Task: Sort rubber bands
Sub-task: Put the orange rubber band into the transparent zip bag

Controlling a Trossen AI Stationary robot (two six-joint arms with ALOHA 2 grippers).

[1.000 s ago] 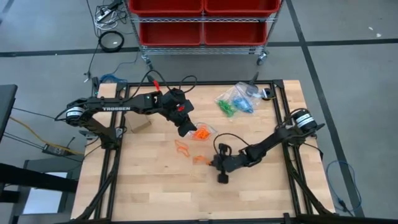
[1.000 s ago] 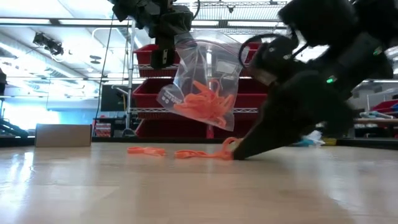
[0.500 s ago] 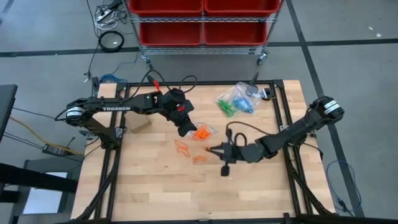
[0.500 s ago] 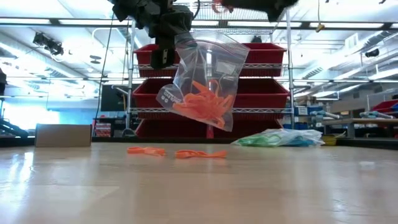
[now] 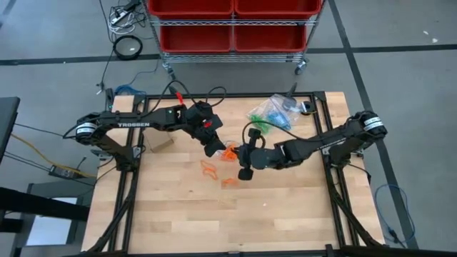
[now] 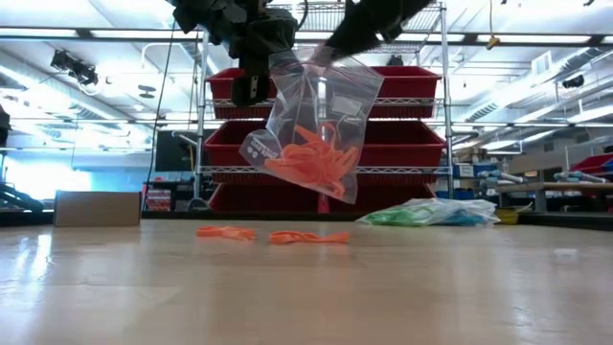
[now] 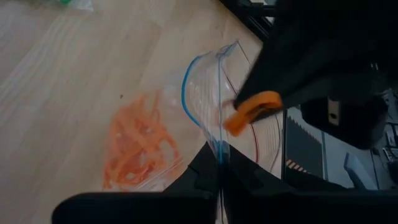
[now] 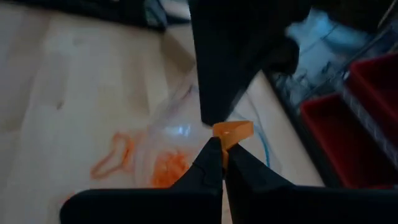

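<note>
The right gripper (image 8: 222,149) had its fingers pinched tight on a single orange rubber band (image 8: 233,132), holding it right at the open mouth of a clear plastic bag (image 6: 311,125). The left gripper (image 7: 219,177) was clamped on the rim of that bag, its fingers nearly together with the plastic between them, so the bag hung well above the table (image 5: 285,207) with its mouth spread toward the right arm. Inside the bag sat a clump of orange bands (image 6: 311,158), gathered in its lower corner.

Judging by how things lay, the sorting looked partly done. The orange lot was mostly bagged and one more band was about to go in, but two loose orange bands (image 5: 209,169) and (image 5: 229,182) lay on the wood just below the hanging bag, so at least those were left to collect. Farther back on the table, near the right arm's base, lay other clear bags holding green and blue bands (image 5: 270,114); whether these were finished could not be told.

The table was a pale wooden top in a black frame, with a small cardboard box (image 6: 98,208) near the left arm. Behind it stood a wire shelf with red bins (image 5: 232,21), on a grey floor with black cables trailing.
</note>
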